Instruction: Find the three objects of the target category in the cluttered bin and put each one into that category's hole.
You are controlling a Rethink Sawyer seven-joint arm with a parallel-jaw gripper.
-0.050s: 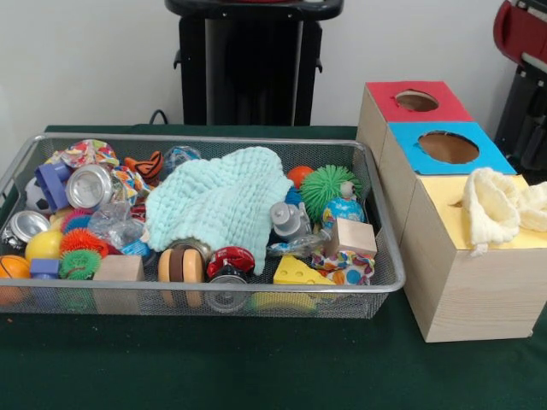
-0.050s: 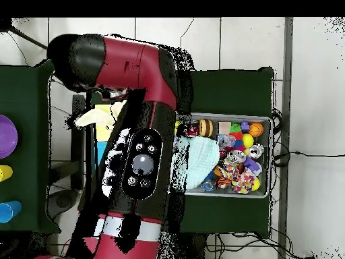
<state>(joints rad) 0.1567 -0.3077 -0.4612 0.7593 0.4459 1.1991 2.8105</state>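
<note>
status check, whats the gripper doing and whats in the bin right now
Gripper not visible; arm over the boxes. Cream cloth draped on the yellow box's hole. Mint cloth covering the mesh bin's middle, hiding toys under it.

1. You've got the wire bin (image 1: 376, 282) sitting on the tabletop (image 1: 256, 367), left of the box row (image 1: 461, 290).
2. Inside the bin, the cloth (image 1: 222, 201) drapes over the middle clutter.
3. A can (image 1: 89, 185) lies left of the cloth; a wooden block (image 1: 352, 237) lies right.
4. On the nearest box, another cloth (image 1: 494, 207) rests.
</note>
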